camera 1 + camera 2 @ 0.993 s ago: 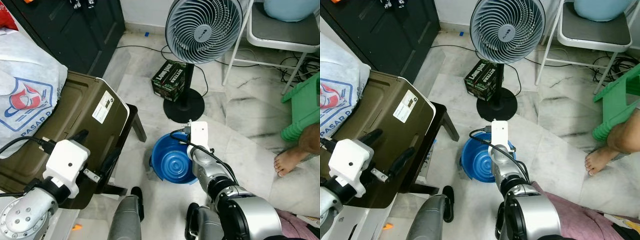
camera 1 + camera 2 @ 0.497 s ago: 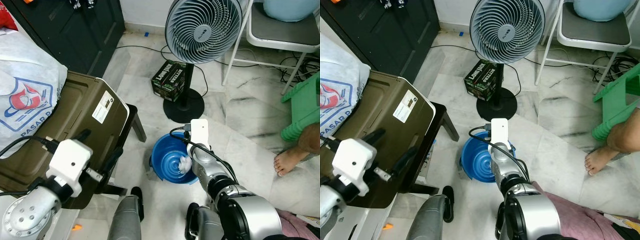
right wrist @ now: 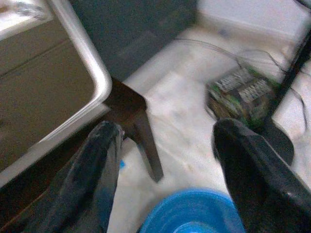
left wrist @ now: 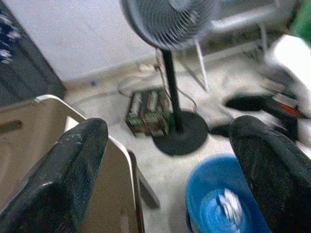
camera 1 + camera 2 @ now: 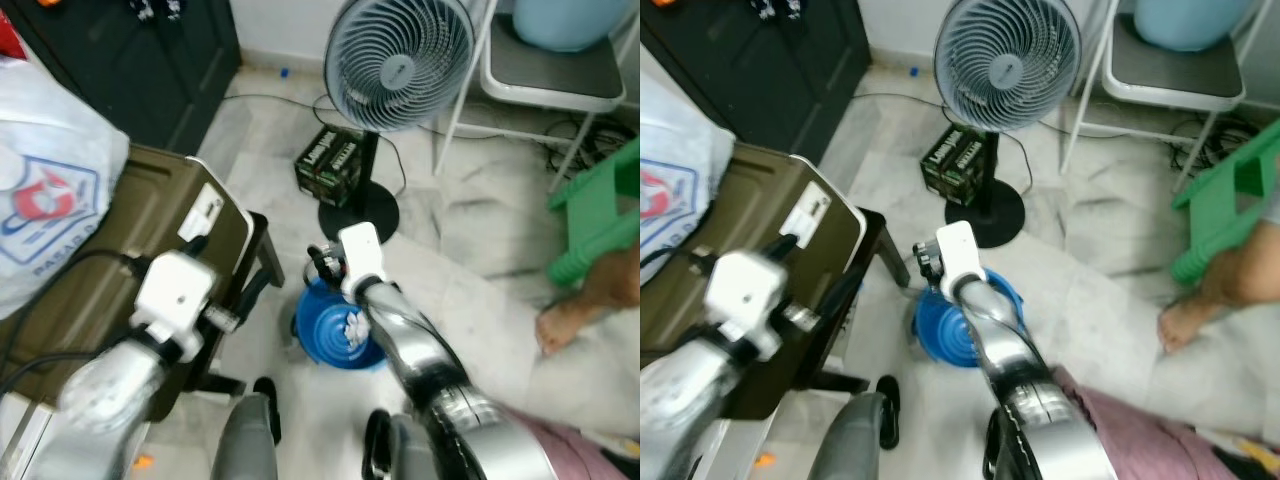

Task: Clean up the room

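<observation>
A blue basin sits on the marble floor below the fan stand, with a crumpled white wad lying inside it. My right gripper hovers just above the basin's far rim, open and empty; its wrist view looks down on the basin and a dark table leg. My left gripper hangs open over the edge of the olive case, left of the basin. Between its black fingers I see the basin and the wad.
A standing fan and a green-black box stand behind the basin. A white plastic bag lies on the left. At the right are a green stool, a person's foot and a folding chair.
The white wad appeared in the basin half a second ago and lies there now. My right gripper has lifted away towards the basin's far left rim. The camera has shifted and blurred.
</observation>
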### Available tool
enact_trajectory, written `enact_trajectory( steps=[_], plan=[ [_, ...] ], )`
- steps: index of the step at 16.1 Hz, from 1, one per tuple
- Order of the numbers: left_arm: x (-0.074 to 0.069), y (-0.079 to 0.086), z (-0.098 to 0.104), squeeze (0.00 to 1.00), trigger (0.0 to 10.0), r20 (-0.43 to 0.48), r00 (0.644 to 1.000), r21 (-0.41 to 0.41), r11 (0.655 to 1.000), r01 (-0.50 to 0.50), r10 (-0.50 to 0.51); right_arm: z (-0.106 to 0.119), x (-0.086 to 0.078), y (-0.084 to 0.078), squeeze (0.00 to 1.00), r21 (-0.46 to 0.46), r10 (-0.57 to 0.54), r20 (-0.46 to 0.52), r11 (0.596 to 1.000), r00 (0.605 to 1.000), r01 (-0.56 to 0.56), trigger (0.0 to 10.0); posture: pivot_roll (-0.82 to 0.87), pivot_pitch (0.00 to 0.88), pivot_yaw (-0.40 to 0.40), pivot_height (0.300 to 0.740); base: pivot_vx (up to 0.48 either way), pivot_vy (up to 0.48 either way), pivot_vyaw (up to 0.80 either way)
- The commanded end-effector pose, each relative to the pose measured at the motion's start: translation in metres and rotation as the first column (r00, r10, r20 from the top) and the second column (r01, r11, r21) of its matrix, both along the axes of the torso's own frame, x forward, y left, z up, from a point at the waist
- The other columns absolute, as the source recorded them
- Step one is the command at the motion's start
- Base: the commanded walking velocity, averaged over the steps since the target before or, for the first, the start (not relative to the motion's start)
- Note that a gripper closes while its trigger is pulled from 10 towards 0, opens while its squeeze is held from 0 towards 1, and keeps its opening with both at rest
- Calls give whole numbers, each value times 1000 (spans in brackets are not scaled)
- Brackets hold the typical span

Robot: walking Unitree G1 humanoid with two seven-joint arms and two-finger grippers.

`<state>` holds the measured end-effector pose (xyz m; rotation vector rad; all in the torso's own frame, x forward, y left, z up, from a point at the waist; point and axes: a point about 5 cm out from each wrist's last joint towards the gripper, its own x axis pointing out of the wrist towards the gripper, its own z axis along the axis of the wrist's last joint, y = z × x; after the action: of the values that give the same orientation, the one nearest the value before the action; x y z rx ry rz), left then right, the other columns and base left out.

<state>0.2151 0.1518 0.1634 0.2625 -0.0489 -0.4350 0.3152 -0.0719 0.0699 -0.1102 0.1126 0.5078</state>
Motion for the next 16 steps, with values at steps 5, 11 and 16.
enact_trajectory(
  steps=[5,11,16],
  plan=[
    [27,-14,-14,0,10000,26,999,-28,999,-39,40,1,-46,-42,1000,-134,131,6,983,991,-129,10000,6,85,-19,740,0,0,0],
    [50,-13,-20,0,10000,60,989,-73,989,-131,135,25,-51,-89,0,-125,-92,91,987,992,103,10000,-46,1,-29,740,0,0,0],
    [44,-9,-41,0,10000,16,982,-112,976,-187,190,27,-70,-105,0,-12,-291,9,957,957,291,10000,-70,0,-17,740,0,0,0]
  ],
)
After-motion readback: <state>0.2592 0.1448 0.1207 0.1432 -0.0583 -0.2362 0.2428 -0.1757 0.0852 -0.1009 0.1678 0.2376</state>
